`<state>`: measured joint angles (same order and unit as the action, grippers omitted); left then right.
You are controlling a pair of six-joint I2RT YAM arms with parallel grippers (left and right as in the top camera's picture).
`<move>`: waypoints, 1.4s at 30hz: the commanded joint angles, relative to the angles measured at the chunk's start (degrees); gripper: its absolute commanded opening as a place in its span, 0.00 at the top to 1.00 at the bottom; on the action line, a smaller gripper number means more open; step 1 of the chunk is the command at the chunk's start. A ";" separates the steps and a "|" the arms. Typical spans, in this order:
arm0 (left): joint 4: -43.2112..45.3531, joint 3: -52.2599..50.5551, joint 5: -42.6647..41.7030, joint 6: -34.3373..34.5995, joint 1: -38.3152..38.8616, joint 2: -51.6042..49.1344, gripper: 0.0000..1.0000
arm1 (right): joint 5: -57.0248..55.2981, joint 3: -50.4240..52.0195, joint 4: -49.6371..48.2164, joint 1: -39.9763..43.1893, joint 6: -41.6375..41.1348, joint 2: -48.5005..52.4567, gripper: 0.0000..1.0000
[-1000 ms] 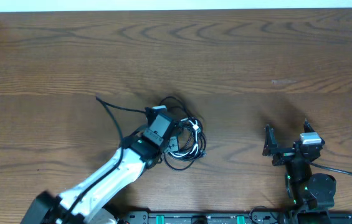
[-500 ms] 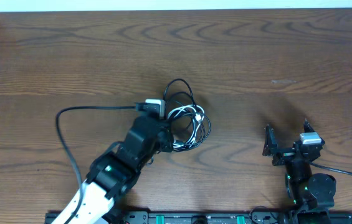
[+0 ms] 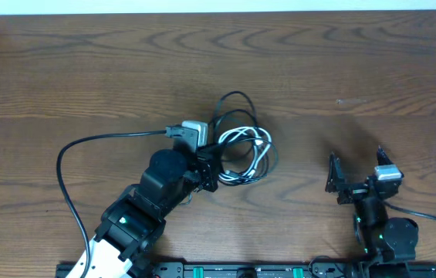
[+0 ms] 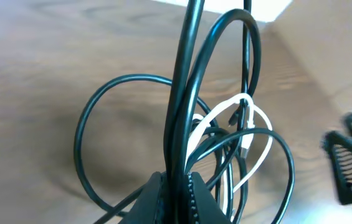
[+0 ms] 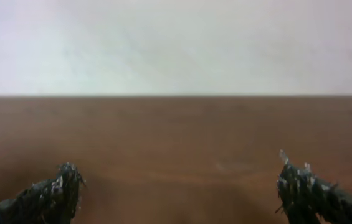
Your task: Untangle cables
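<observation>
Several looped cables [image 3: 242,147], black with one white, are bunched near the middle of the counter [image 3: 86,69], where a black strand is pinched by the closed left claw [image 3: 208,164]. Nothing is held by the wide-open right claw [image 3: 356,174], near right.

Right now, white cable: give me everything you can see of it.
The white cable is a thin, smooth, plastic-looking cord, curled into a couple of loose loops near the middle of the wooden table. It is threaded through the black cables, which cross it in several places. The left gripper is shut on black cables right beside it. Whether it also pinches the white one is hidden. Its ends are unclear.
</observation>
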<state>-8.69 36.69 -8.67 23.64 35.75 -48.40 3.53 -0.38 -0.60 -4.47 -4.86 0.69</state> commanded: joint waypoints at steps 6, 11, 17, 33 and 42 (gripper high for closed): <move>4.85 1.66 -7.37 -5.88 0.07 0.70 0.92 | 8.55 -7.98 10.10 -0.46 -3.89 0.35 0.01; 7.72 1.66 -7.41 -6.03 0.09 -0.31 0.92 | 12.04 -18.23 21.18 -0.46 -3.87 4.98 0.01; 13.09 1.66 -10.10 -6.03 0.07 -1.36 0.92 | 20.31 -30.67 30.34 -0.46 -3.85 16.52 0.01; 15.76 1.66 -10.84 -4.72 0.09 -1.77 0.92 | 55.01 -39.78 16.87 -0.52 -17.84 37.00 0.21; 18.32 1.66 -10.84 -0.15 0.09 -2.10 0.93 | 58.18 -39.67 16.90 -3.39 -14.67 39.15 0.27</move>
<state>7.84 36.69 -18.41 19.66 35.75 -50.35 59.29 -38.96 16.45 -6.15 -21.02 39.48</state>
